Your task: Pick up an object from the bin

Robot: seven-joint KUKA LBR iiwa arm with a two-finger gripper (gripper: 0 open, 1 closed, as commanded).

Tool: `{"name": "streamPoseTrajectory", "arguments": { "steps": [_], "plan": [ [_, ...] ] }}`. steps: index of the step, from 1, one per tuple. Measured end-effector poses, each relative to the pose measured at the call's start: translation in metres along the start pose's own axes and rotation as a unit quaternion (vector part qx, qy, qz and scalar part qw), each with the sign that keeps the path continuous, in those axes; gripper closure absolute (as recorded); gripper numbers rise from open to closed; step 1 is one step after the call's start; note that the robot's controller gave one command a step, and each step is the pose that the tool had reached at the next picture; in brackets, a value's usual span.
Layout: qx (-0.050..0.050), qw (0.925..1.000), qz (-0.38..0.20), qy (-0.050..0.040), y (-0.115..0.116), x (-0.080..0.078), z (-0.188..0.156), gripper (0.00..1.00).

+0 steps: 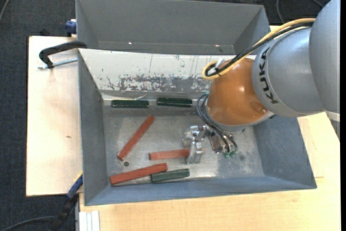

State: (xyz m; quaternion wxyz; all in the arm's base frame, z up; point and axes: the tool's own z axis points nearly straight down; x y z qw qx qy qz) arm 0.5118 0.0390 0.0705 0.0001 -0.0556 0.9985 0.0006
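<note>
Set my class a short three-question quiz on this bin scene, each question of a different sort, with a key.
1. How many red sticks lie in the bin?
2. True or false: the gripper is by the bin's left wall.
3. Which thing lies nearest the gripper?
A. the slanted red stick
B. the short red stick
C. the front green stick

Key: 1. three; 2. false, it is down near the middle of the floor; 3. B, the gripper is at that stick's right end.
</note>
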Motion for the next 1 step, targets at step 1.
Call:
{"name": "streamPoseTrajectory", "arguments": {
  "steps": [1],
  "plan": [
    [0.001, 1.0000, -0.006, -0.0070, -0.0064, -0.0009, -0.1472, 1.00]
  ]
}}
